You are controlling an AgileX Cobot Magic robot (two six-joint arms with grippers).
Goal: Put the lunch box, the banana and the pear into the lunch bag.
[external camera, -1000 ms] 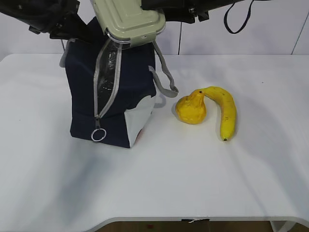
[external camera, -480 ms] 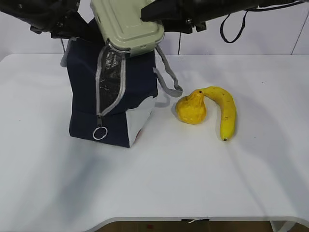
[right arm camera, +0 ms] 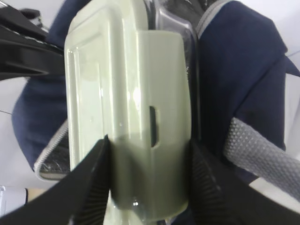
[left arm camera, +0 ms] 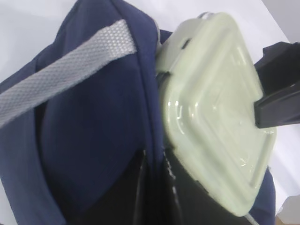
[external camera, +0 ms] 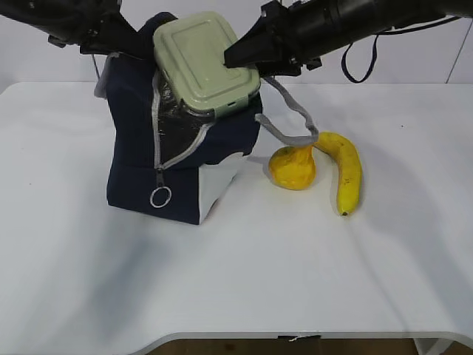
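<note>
The lunch box [external camera: 205,65] was held at the mouth of the lunch bag [external camera: 177,166], tipped on a slant, with its green lid up and its lower end just inside the shiny lining. It was squeezed on both sides by the right gripper [right arm camera: 149,180], whose two black fingers [right arm camera: 93,183] were pressed flat on the box. The bag's top edge was pinched by the left gripper [left arm camera: 152,187], so the opening was kept wide. The bag stood left of the middle of the counter [external camera: 259,281]. The pear [external camera: 293,167] and the banana [external camera: 343,168] were lying near the middle of the counter, touching each other, just beside the bag and not yet packed.

To do this step well, the box should probably be turned so it lines up with the long slit of the zipper, then pushed down slowly. The bag should be held firm so it is not tipped over. The grey handle [external camera: 292,122] looked close to the box and could get caught, so it should be watched.
</note>
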